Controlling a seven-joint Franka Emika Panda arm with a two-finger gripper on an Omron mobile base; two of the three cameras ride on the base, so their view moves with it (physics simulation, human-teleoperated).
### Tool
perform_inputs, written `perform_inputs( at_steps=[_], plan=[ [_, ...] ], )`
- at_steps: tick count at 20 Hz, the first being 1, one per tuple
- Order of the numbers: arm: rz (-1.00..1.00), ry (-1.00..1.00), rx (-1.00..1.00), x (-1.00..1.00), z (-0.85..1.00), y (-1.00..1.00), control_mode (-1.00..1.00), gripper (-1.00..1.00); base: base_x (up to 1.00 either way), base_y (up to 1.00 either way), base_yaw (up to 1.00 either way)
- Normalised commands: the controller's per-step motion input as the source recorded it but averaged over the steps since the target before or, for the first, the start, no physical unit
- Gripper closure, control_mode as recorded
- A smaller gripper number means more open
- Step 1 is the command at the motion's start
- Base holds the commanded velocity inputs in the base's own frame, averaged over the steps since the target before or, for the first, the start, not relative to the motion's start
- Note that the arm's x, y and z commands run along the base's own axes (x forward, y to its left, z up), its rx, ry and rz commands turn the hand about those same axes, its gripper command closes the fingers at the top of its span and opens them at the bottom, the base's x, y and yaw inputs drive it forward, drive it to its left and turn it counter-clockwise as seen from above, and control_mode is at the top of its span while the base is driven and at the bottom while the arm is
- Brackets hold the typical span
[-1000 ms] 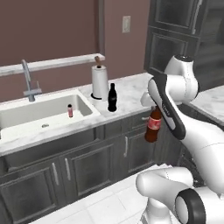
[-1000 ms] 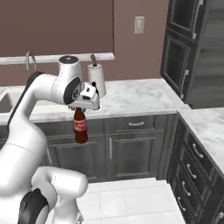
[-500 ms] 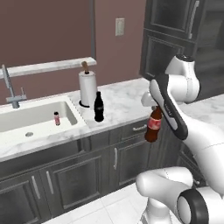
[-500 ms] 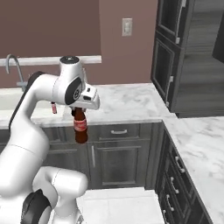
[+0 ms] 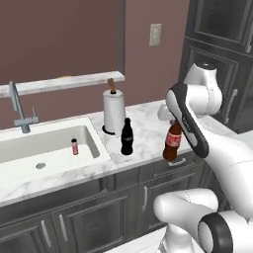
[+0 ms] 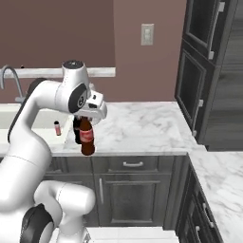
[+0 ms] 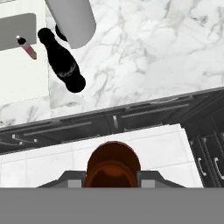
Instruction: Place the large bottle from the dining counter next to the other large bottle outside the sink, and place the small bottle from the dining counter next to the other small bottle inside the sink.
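Note:
My gripper (image 5: 174,122) (image 6: 86,116) is shut on the neck of the large bottle (image 5: 173,142) (image 6: 86,137) (image 7: 113,164), brown with a red label. It hangs upright off the counter's front edge, above the floor in the hand view. The other large bottle (image 5: 127,137) (image 7: 65,68), near-black, stands on the marbled top just right of the sink (image 5: 29,148) (image 7: 17,26). In the right base view it is mostly hidden behind the held one. A tiny pink-red bottle (image 5: 74,147) (image 6: 57,128) (image 7: 27,48) stands inside the basin. The dining counter is out of view.
A paper towel roll (image 5: 113,111) (image 7: 72,17) stands behind the near-black bottle. The steel tap (image 5: 17,106) (image 6: 9,76) rises at the sink's back. Tall dark cabinets (image 5: 217,49) (image 6: 213,71) close off the right. Bare marble (image 6: 137,128) lies right of the bottles.
The base has driven, so the whole scene has shifted and the sink counter looks nearer. The brown bottle stays in the shut gripper in the same pose.

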Motion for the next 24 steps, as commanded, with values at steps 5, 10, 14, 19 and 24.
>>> perform_inputs(
  at_steps=[5,10,14,19,24],
  plan=[
    [0.0,0.0,0.0,0.0,0.0,0.0,1.0,1.0,0.23,-0.34,0.04],
    [0.0,0.0,0.0,0.0,0.0,0.0,1.0,1.0,0.0,0.0,0.0],
    [0.0,0.0,0.0,0.0,0.0,0.0,1.0,1.0,0.0,0.0,0.0],
    [0.0,0.0,0.0,0.0,0.0,0.0,1.0,1.0,0.0,0.0,0.0],
    [0.0,0.0,0.0,0.11,-0.02,0.0,-1.0,1.0,0.0,0.0,0.0]
  ],
)
